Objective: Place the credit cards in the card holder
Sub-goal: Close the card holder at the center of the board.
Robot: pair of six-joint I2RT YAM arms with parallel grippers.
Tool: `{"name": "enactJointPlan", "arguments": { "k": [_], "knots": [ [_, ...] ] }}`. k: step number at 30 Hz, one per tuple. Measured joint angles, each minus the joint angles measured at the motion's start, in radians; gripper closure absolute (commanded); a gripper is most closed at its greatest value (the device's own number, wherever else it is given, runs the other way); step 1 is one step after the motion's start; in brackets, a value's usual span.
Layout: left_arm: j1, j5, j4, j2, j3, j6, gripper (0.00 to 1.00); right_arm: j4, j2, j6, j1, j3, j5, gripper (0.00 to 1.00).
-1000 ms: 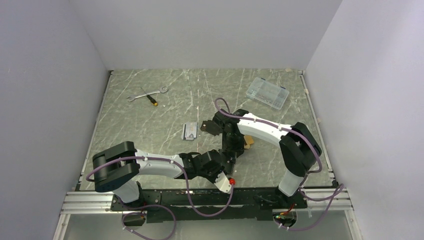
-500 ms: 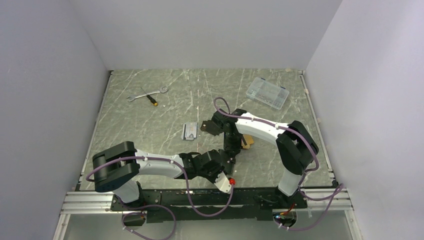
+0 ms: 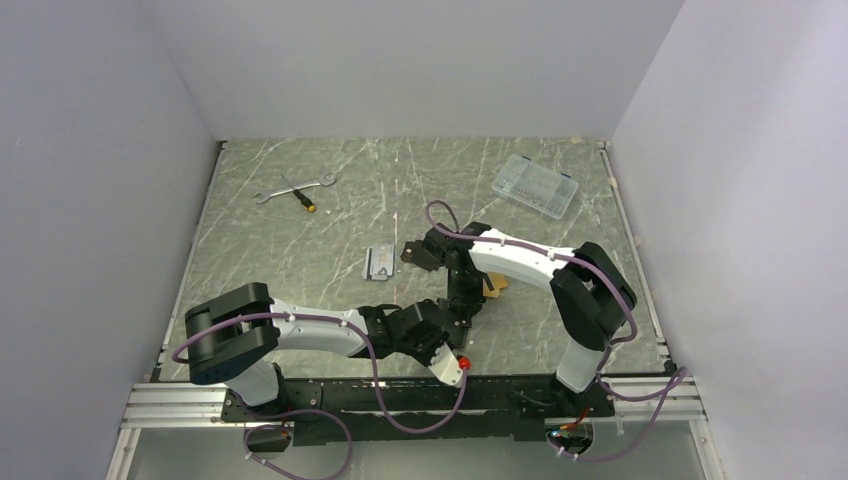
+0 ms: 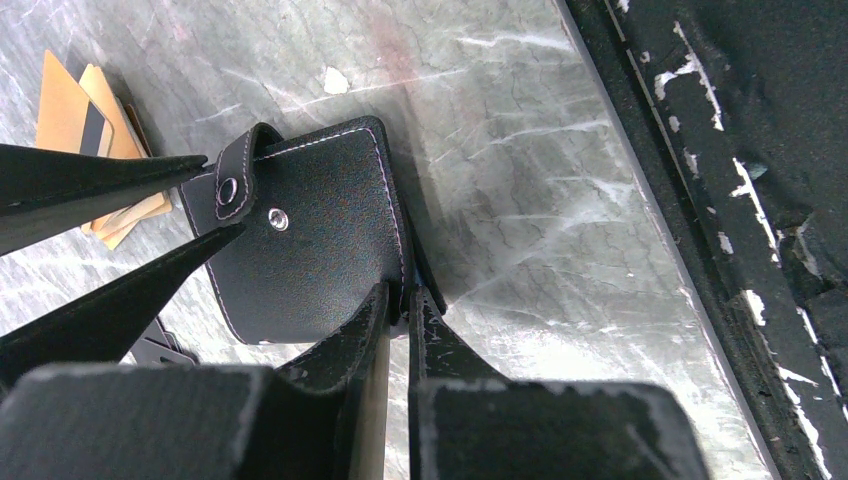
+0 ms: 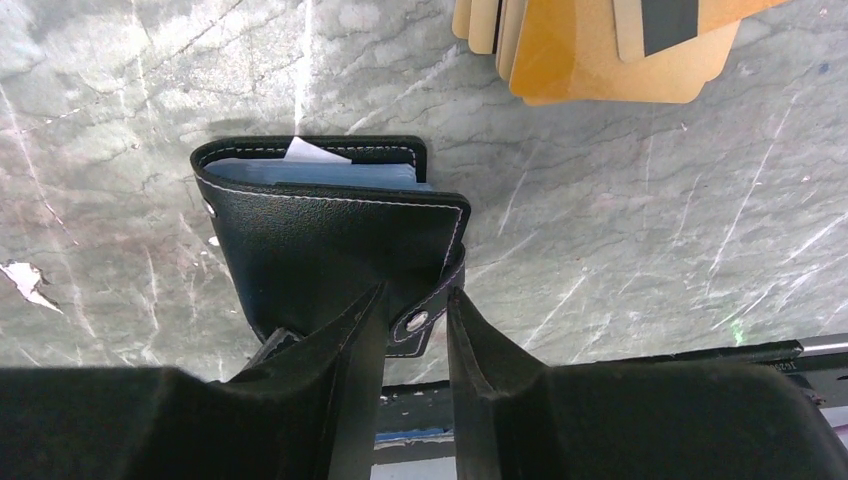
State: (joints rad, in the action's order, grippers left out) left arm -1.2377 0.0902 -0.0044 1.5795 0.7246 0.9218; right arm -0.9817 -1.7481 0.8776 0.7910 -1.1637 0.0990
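I have the left gripper (image 4: 405,297) clenched on the small, square black folding card holder (image 5: 330,245). Its two fingers pinch one stitched edge of the cover between them, I judge so that the wallet cannot slide on the grey marbled tabletop (image 5: 650,220). The right gripper (image 5: 417,293) sits at the opposite side, fingers drawn in on either side of the short black snap tab (image 5: 415,322) with its silver button. In its own wrist view the tab fills the gap between the fingers, so I read that as the fingers still closing on the tab, meant to peel the flap up while the other hand anchors the body. The holder rests folded just beyond the right fingertips, with a strip of pale blue-grey lining (image 5: 320,172) showing at its far edge. The thin orange-tan plastic credit cards (image 5: 600,50), one with a black magnetic stripe, lie fanned on the table farther out past those fingertips, apart from the holder. As far as I can see, none is inside yet.
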Motion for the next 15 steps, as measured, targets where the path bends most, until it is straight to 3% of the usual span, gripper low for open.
{"name": "enactJointPlan", "arguments": {
  "k": [15],
  "knots": [
    [0.000,0.000,0.000,0.000,0.000,0.000,1.00,-0.005,0.000,0.006,0.026,0.000,-0.004,0.73]
  ]
}}
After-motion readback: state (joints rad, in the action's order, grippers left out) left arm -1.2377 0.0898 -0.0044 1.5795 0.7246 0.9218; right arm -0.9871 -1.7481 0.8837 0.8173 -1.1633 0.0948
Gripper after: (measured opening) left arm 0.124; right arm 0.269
